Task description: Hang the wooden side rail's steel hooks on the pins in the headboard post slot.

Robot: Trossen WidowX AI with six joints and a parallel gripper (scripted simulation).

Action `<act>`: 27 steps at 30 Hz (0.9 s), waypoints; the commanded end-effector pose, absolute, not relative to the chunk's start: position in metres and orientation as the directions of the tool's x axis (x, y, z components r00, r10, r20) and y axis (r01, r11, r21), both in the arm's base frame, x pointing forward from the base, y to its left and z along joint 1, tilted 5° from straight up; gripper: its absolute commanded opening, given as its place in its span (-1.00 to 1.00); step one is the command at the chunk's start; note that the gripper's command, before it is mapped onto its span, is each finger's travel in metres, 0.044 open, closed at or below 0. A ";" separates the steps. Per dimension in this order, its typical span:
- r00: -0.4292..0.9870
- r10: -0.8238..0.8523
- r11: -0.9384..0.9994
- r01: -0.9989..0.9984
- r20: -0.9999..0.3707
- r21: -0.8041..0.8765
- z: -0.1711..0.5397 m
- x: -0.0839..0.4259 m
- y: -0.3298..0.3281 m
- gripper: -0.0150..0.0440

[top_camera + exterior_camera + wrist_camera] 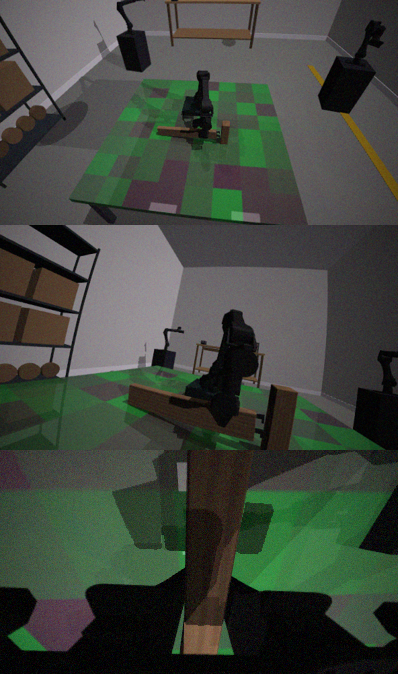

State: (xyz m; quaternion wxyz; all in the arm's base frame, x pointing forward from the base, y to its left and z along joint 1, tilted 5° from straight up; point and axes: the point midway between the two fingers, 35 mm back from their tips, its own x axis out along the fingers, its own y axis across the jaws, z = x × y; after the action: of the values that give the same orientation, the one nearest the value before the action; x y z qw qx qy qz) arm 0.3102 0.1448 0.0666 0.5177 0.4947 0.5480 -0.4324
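The wooden side rail [171, 131] [151, 398] [215, 480] stands on edge and runs left to right, its far end low at the table top at the left. Whether that end touches cannot be told. My gripper [203, 134] [224, 420] [202, 571] is shut on the rail near its hook end. The two dark steel hooks [218, 135] [260, 416] stick out of that end, one above the other, right beside the post's left side. The headboard post [225, 133] [282, 420] stands upright. Its slot and pins are hidden, so hook-to-pin contact cannot be told.
The green and purple patchwork table [252, 148] [101, 420] carries the arm's base [189, 106] behind the rail. Off the table stand a shelf rack [43, 84] at the left, a wooden bench [212, 33] behind, and two black pedestals [134, 50] [347, 84] with other arms.
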 end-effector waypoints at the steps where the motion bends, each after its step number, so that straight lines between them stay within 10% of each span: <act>1: 0.030 0.097 0.133 0.990 -0.995 0.043 0.069 0.311 0.146 -0.49; 27: 0.030 0.097 0.133 0.990 -0.995 0.043 0.068 0.311 0.149 -0.49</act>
State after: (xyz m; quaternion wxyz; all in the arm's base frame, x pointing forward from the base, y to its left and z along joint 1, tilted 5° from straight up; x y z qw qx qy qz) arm 0.3099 0.1473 0.0662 0.5175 0.4942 0.5480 -0.4332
